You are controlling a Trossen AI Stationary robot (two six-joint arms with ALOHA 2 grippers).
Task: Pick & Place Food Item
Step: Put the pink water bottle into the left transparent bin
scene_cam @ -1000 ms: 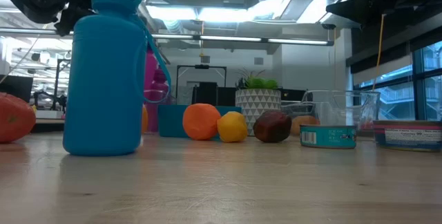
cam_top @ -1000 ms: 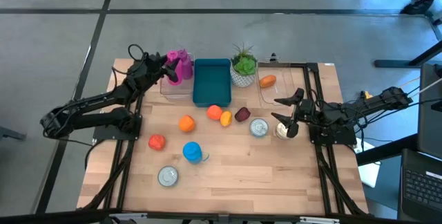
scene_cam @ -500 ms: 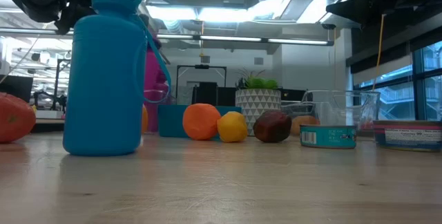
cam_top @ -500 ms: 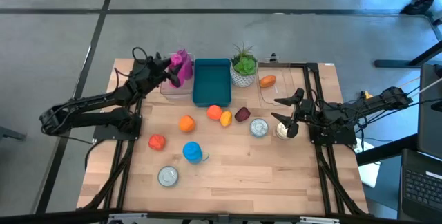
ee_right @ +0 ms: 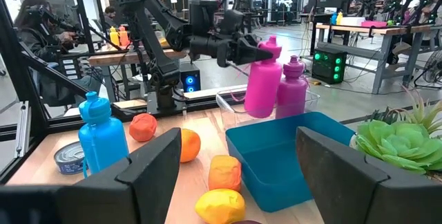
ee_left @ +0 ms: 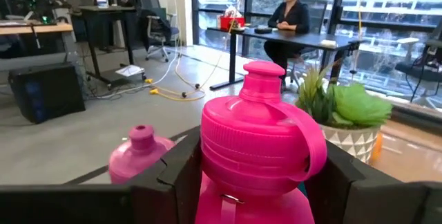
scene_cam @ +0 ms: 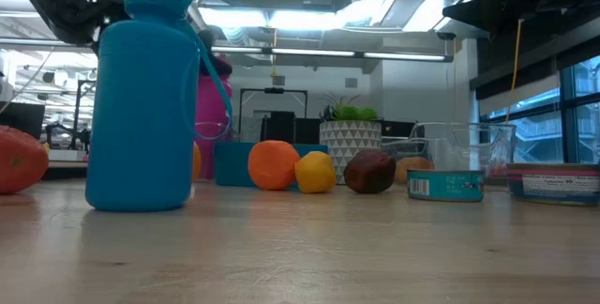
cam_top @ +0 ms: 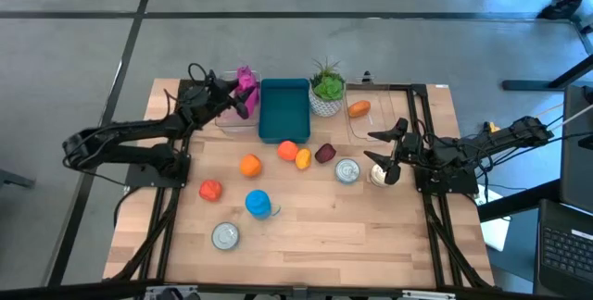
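At eleven o'clock on the table, left gripper clamped around a lifted pink bottle; second pink bottle beside, blue bin close. Right gripper parted, seemingly empty, at three o'clock near cans. Fruit mid-table.

Left end effector: its fingers are cut off by the left wrist picture's lower edge; only dark blocks show on each side of the bright pink plastic bottle, whose lower body is also cut off.
Second pink bottle: base hidden behind the dark finger.
Tall blue plastic bottle: in the low view it hides most of the pink bottles behind it.
Red round fruit: cut by the low view's left edge.
Flat tin can: cut by the right edge; label too blurred to read.
Seated person: too small for detail.
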